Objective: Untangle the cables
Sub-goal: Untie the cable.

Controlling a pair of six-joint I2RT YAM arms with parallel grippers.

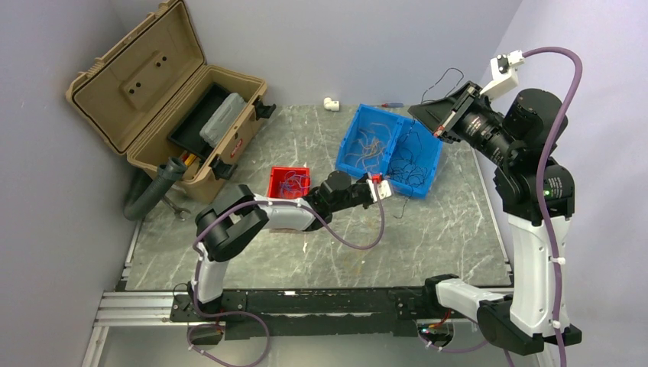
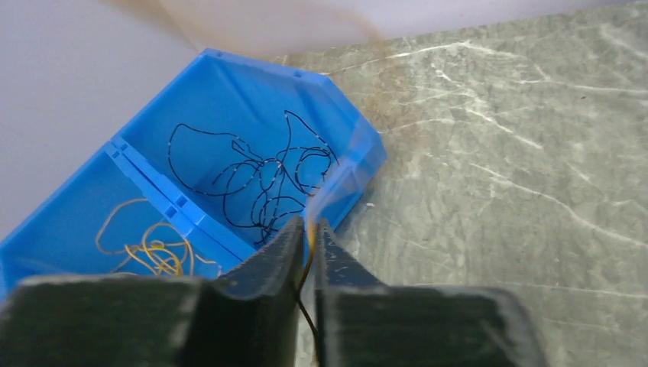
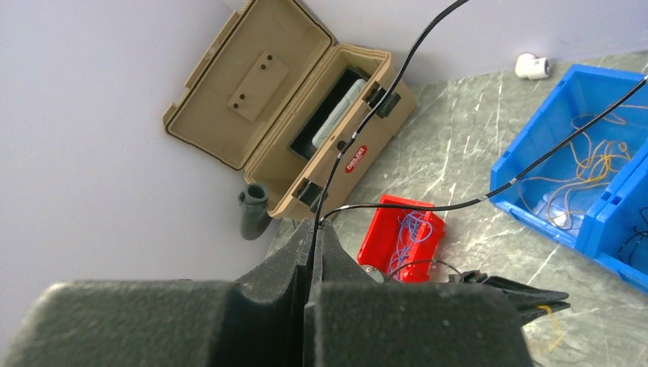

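Blue thin cables (image 1: 291, 182) already lie in the small red plastic bin (image 1: 289, 169), left of the blue two-compartment plastic bin (image 1: 348, 145), whose left half holds yellow-orange cables (image 1: 367, 149) and right half black cables (image 1: 413, 164); sorting looks nearly finished, with two strands left; the right gripper (image 3: 312, 225), high at the far right, is clamped on a thin black cable (image 3: 340, 145) that leaves the tips as two long runs, one along the fingers' line, one bending toward the blue bin; the left gripper (image 2: 309, 229), at that bin's near edge, pinches a yellow-orange strand (image 2: 309, 256) lying along its fingers, pointing at the bin.
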